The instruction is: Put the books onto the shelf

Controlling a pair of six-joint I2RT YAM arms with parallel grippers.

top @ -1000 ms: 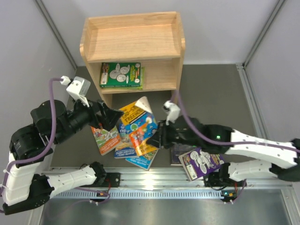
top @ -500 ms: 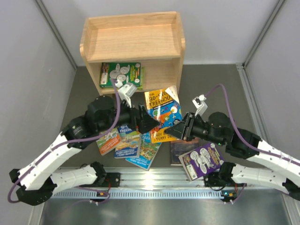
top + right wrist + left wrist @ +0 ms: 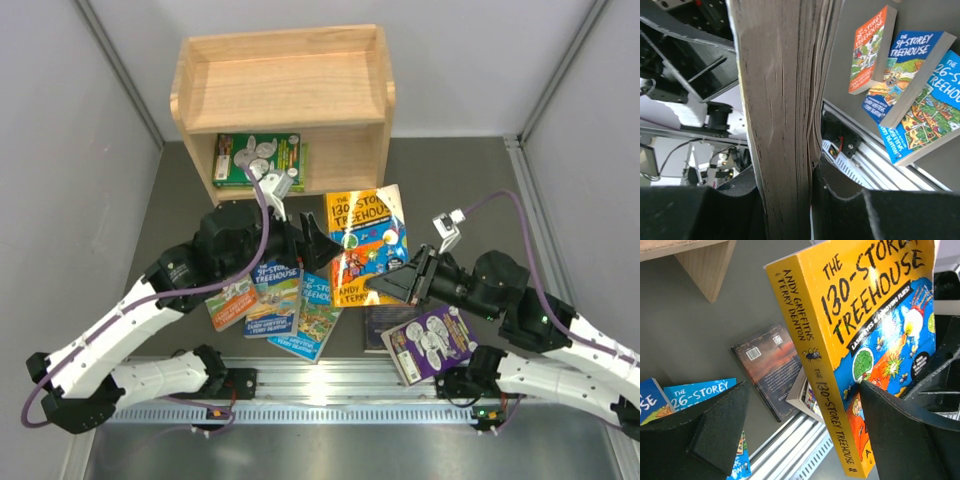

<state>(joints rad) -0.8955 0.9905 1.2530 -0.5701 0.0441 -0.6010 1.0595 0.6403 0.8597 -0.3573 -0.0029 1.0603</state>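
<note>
1. Yellow book (image 3: 365, 245): the right gripper (image 3: 390, 287) pinches its page edge narrowly, holding it raised and tilted, cover up, just before the shelf (image 3: 280, 95).
2. The left gripper (image 3: 316, 244) gapes wide about the spine end, holding nothing; it is likely there to steady or take the book.
3. A green book (image 3: 258, 160) lies at the lower tier's left.
4. Loose books (image 3: 285, 310) fan out below; a purple book (image 3: 432, 345) and a dark book (image 3: 771, 367) lie just right of them.
5. The left gripper sits before the lower opening and may block entry.

lt: bright, even | shdws: soft under books (image 3: 285, 300) | glare: metal rail (image 3: 320, 392) | focus: sharp
</note>
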